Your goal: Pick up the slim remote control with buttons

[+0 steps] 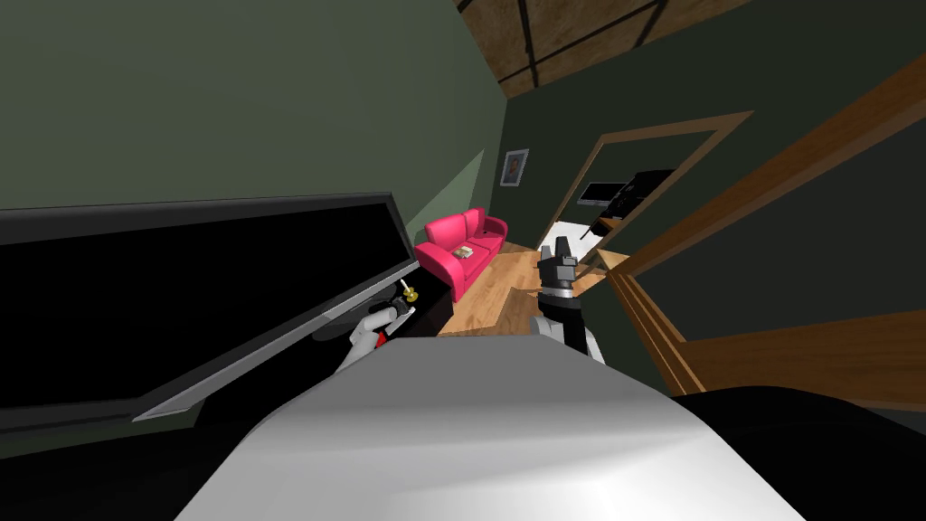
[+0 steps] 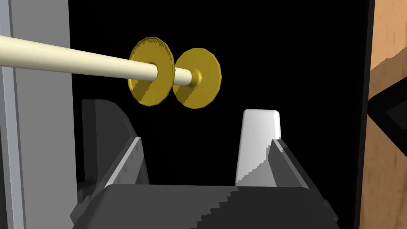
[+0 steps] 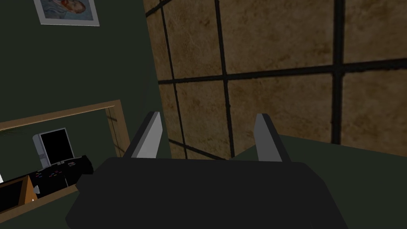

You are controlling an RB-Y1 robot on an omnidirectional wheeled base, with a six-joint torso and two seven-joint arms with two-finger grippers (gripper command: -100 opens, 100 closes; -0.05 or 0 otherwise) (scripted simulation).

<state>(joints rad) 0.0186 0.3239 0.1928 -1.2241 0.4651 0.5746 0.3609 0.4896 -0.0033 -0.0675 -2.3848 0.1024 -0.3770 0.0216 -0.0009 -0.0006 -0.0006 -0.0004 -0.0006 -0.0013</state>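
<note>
My left gripper (image 2: 183,119) is open with nothing between its fingers, at the lower right corner of a big black TV screen (image 1: 181,289). Just beyond the fingertips a cream rod carries two gold discs (image 2: 175,77), seen in the head view as a small yellow thing (image 1: 410,294) beside my left gripper (image 1: 396,309). A dark flat slab with faint marks (image 2: 391,115) shows against the wood floor off to the side; I cannot tell whether it is the remote. My right gripper (image 1: 553,246) is raised in front of me, open and empty (image 3: 206,119).
A grey upright strip (image 2: 39,119) stands beside the left fingers. A pink sofa (image 1: 461,249) with a small flat item on it sits further along the wall. A wood-framed doorway (image 1: 651,181) opens ahead on the right, with wood rails (image 1: 651,335) near my right side.
</note>
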